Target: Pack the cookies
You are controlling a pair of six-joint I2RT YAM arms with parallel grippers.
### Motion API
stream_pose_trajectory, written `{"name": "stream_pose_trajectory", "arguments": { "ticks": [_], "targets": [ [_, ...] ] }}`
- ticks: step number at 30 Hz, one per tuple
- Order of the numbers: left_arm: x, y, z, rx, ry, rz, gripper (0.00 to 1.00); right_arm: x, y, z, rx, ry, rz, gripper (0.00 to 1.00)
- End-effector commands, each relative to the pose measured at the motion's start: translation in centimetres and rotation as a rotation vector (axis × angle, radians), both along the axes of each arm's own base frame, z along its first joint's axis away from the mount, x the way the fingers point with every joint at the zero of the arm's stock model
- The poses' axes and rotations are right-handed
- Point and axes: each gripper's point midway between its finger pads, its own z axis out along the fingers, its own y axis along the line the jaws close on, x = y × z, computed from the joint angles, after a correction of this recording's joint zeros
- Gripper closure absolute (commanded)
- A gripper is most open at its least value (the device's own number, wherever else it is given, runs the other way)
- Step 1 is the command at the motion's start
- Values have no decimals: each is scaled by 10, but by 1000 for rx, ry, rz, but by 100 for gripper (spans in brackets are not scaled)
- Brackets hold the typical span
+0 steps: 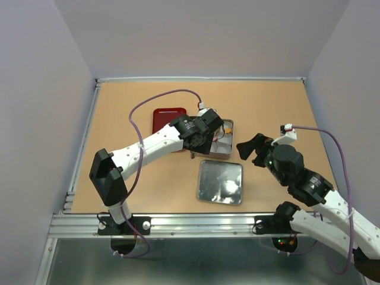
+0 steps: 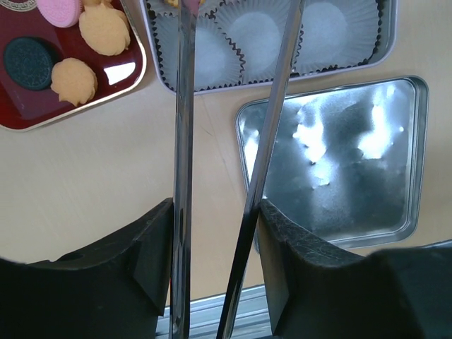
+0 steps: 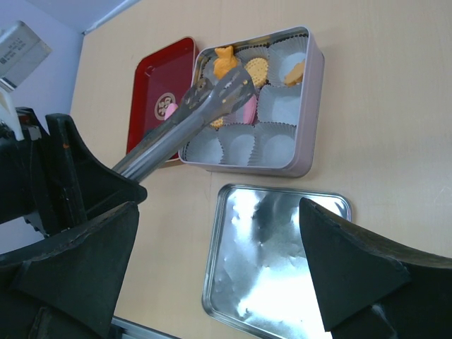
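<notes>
Overhead and wrist views of a tan wooden table [image 1: 160,187] with two robot arms. In the left gripper [image 2: 215,212], clamped between black fingers, a pair of long metal tongs [image 2: 182,141], blades slightly apart, reaching out over an open square tin [image 3: 314,85] lined with white paper cups [image 3: 279,106]. Inside the tin, five cookies [image 3: 224,62]: one orange and fish-shaped, two round and yellow, another orange, one pink. Pink one right under the tong tips; gripped or not, impossible to tell. More cookies on a red tray [image 2: 28,106] just beside the tin: one pink, two orange, one dark. Nearer the arm bases, lying flat beside the tin, a shiny tin lid [image 1: 220,181]. Off to the right, hovering over the table, the right gripper [image 3: 217,212], spread wide, holding nothing.
</notes>
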Motion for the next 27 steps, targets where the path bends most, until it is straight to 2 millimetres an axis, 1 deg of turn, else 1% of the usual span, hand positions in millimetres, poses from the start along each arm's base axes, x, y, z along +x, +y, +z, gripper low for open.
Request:
{"name": "stream_pose_trajectory", "arguments": {
  "ticks": [1,3,4,5,6,8,9,10,11,13,14,15,16,17,18,19,20,21,22,23,25,26,27],
  "targets": [
    [9,11,52,-52,-113,45,42,0,-3,-9,-12,7,-11,0],
    [9,18,62,-56,-126,62,43,0,-3,-9,-11,8,-11,0],
    [9,23,70,-67,-139,69,42,0,-3,-9,-11,8,-10,1],
    [9,24,69,-62,-139,73,43,0,-3,-9,-10,7,-10,0],
    [8,28,76,-75,-151,78,43,0,-3,-9,-11,8,-11,0],
    [10,42,79,-61,-168,107,42,-1,-3,-10,-10,10,-9,0],
    [11,48,79,-54,-173,120,42,0,-3,-10,-9,10,-11,0],
    [14,61,75,-40,-175,148,42,-1,-3,-9,-6,10,-10,0],
    [19,66,75,-39,-178,163,42,-1,-3,-9,-6,10,-10,0],
    [20,85,66,-14,-172,185,42,0,-2,-10,-8,12,-10,0],
    [25,102,61,-12,-175,228,42,0,-2,-9,-5,11,-7,0],
    [28,111,59,-12,-176,244,42,0,-2,-10,-8,14,-7,0],
    [35,133,52,-3,-183,285,42,0,-1,-12,-10,16,-5,0],
    [41,141,58,-16,-204,308,42,0,-1,-13,-8,18,-5,0],
    [42,157,46,17,-192,330,42,-1,0,-15,-11,24,-1,0],
    [46,168,43,28,-199,351,42,-1,1,-17,-10,32,0,1],
    [53,190,37,50,-213,394,42,-1,3,-20,-7,41,5,1],
    [57,200,36,62,-222,413,41,-1,3,-20,-7,45,4,1],
    [64,207,36,62,-247,431,42,-1,4,-23,-9,53,7,1],
    [68,230,29,106,-246,474,41,-1,5,-23,-10,55,10,1],
    [75,247,25,128,-255,506,42,0,5,-23,-16,55,8,0],
    [83,253,22,135,-272,521,42,1,4,-21,-22,49,9,0],
    [84,264,13,161,-261,538,42,1,3,-20,-25,44,3,0]
  ]
}}
